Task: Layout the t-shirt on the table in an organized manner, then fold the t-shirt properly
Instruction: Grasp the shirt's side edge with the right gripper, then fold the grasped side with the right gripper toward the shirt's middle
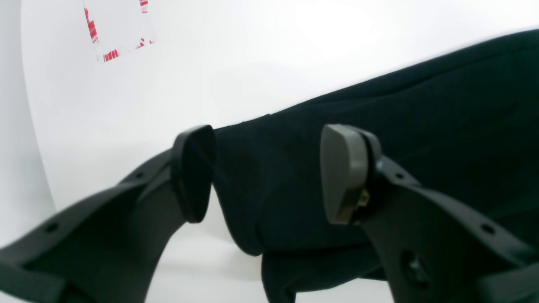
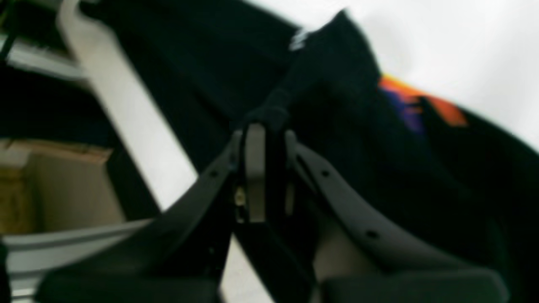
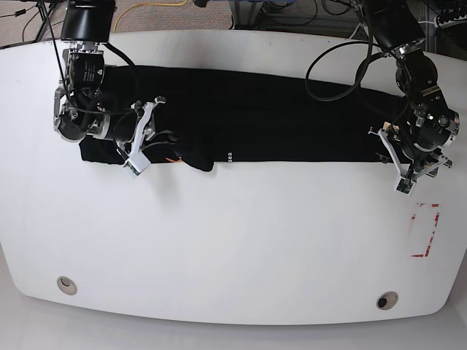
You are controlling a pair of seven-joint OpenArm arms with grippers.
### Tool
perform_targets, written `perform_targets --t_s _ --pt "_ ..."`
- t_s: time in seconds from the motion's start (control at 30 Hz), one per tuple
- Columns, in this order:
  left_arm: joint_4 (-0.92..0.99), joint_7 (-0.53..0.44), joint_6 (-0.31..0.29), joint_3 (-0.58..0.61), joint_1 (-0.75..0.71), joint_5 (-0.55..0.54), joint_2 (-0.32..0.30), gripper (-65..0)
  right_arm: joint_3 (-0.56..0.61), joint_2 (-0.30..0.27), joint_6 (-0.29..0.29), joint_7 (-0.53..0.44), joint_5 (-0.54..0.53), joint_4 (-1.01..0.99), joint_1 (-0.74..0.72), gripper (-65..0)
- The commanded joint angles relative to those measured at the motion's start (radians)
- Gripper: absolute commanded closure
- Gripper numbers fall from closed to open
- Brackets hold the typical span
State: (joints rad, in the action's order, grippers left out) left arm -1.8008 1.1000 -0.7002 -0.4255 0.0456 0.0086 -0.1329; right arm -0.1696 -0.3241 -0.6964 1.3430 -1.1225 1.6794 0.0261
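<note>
Two grippers work opposite ends of the large black soft cloth t-shirt point(image 3: 248, 124), which lies as a long folded band across the far half of the big glossy white table point(image 3: 233, 248), well away from the red tape rectangle point(image 3: 427, 232) near the table's edge. The right gripper point(image 2: 266, 126) is nearly closed on a raised ridge of the black cloth, probably to drag or turn that end over. The left gripper point(image 1: 269, 172) stands spread, both pads well above the cloth's rounded end, not pinching it; it looks placed to take hold there so both ends could move together.

Only the right wrist view shows the pinch itself, along with the small blue-orange print patch point(image 2: 417, 103) and a tiny white label mark point(image 2: 298, 38) beyond the fingers, though it is blurred. The left wrist view alone shows the gap between that gripper's pads and the doubled layers at the cloth's end. The base view gives the whole band's straight lie.
</note>
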Motion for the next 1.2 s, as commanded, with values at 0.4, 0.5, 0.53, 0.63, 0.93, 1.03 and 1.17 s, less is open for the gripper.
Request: perform_targets --t_s 0.4,0.5,0.53,0.63,0.93,1.03,1.17 --pt "0.025 -0.019 0.002 -0.002 0.015 -0.002 -0.015 -37.2 0.149 -0.134 -0.002 -0.012 -0.069 0.133 0.05 -40.1" --pt "0.026 -0.019 0.002 -0.002 0.015 -0.002 -0.015 -37.2 0.137 -0.135 -0.002 -0.015 -0.069 0.14 0.059 -46.0" --pt "0.026 -0.019 0.002 -0.002 0.015 -0.002 -0.015 -37.2 0.117 -0.134 -0.002 -0.017 -0.066 0.138 0.057 -45.3" --pt "0.026 -0.019 0.002 -0.002 0.015 -0.002 -0.014 -37.2 0.055 -0.099 -0.002 -0.052 -0.035 0.138 0.059 -41.9" --pt "0.026 -0.019 0.002 -0.002 0.015 -0.002 -0.012 -37.2 -0.021 0.043 -0.002 -0.113 0.206 0.083 0.025 -37.7" --pt "0.026 -0.019 0.002 -0.002 0.015 -0.002 -0.012 -37.2 -0.017 0.082 -0.002 -0.113 0.232 0.015 0.011 -37.6" --pt "0.026 -0.019 0.002 -0.002 0.015 -0.002 -0.012 -37.2 -0.015 0.113 -0.002 -0.119 0.253 -0.08 -0.015 -37.4"
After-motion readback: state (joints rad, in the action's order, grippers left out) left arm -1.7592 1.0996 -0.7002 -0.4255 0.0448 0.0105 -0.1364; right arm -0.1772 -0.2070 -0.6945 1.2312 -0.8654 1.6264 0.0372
